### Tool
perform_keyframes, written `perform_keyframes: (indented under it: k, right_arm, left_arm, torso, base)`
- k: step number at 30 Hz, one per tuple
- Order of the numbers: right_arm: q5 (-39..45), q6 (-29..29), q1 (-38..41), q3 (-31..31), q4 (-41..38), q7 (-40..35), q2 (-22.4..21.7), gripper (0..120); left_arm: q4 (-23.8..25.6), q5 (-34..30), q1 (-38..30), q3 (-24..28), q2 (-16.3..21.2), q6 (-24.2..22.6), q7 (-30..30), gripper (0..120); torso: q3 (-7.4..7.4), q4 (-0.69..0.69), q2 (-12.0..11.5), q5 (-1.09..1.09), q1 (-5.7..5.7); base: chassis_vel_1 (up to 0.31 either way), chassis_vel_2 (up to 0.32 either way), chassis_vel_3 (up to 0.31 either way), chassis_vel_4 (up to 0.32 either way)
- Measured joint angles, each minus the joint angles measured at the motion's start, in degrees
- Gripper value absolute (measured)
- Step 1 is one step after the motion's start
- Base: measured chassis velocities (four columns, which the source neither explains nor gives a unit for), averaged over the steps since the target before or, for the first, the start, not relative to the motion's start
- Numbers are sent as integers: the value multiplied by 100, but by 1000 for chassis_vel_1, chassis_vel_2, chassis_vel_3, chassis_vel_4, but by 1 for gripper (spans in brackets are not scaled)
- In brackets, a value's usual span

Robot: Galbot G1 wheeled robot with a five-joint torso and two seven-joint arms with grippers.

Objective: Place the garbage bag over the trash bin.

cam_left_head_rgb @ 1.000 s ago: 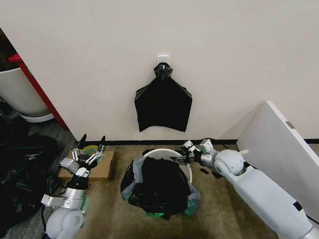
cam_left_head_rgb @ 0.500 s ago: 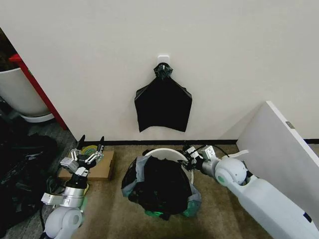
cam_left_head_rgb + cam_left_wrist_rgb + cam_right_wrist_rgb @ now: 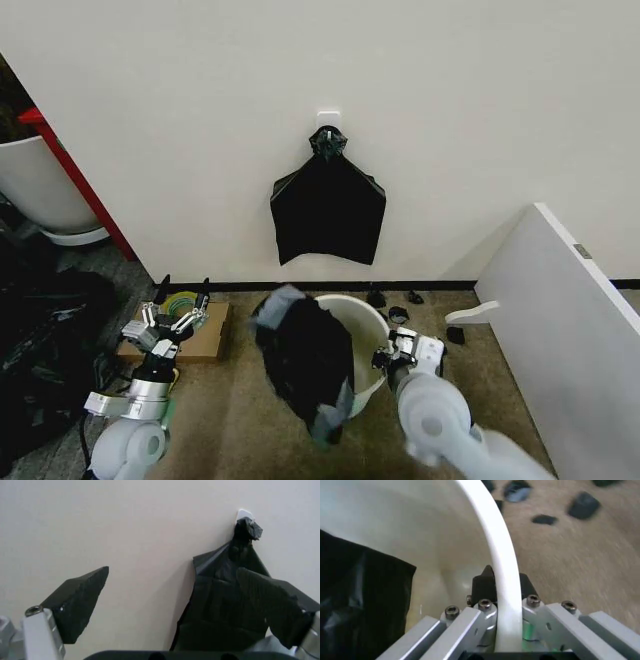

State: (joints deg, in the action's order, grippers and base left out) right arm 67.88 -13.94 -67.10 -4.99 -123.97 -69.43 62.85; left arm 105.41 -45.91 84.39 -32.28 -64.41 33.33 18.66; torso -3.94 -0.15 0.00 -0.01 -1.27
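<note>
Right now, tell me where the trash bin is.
In the head view the trash bin sits on the carpet near the wall, below the hanging black bundle. The right hand clamps its rim, and the garbage bag drapes its left side.

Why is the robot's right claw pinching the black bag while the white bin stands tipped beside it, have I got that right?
Not quite: the right gripper is clamped on the trash bin rim, one finger inside and one outside, as the right wrist view shows. The garbage bag hangs over the opposite side of the tipped bin.
</note>
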Motion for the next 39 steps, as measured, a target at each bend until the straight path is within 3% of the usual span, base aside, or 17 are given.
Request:
perform_keyframes:
  k: [5, 14, 25, 29, 32, 36, 39]
  right_arm:
    - [-573, 541, -503, 162, 92, -274, 545, 0]
    - [-884, 589, -809, 149, 15, -621, 826, 1]
    - [-847, 466, -1089, 494, -955, -655, 680, 43]
    - [-1722, 583, -1195, 542, -1314, 132, 417, 59]
    - [-1925, 604, -1223, 534, -1497, 772, 225, 68]
    - [-1675, -115, -1290, 418, -1900, 2176, -325, 85]
    - [-2092, -405, -1199, 241, -1768, 2510, -434, 91]
  left_arm:
    - [48, 14, 34, -9, -3, -1, -9, 100]
    - [113, 34, 105, -34, -26, 1, -12, 100]
    - [147, 110, 179, -34, -105, 38, -12, 100]
    - [148, 156, 185, -33, -123, 39, -20, 100]
    - [148, 206, 183, -20, -140, 38, -51, 100]
    - [134, 291, 162, 1, -178, 24, -147, 100]
    - [133, 305, 166, 1, -182, 22, -168, 100]
  torso:
    - [0, 0, 0, 2, 0]
    - [0, 1, 0, 1, 0]
    - [0, 1, 0, 3, 0]
    - [0, 0, 0, 2, 0]
    - [0, 1, 0, 3, 0]
    - [0, 0, 0, 1, 0]
    - [0, 1, 0, 3, 0]
  base:
    - [0, 0, 0, 0]
    - [0, 0, 0, 0]
    - [0, 0, 0, 0]
    - [0, 0, 0, 0]
    - [0, 0, 0, 0]
    - [0, 0, 0, 0]
    - [0, 0, 0, 0]
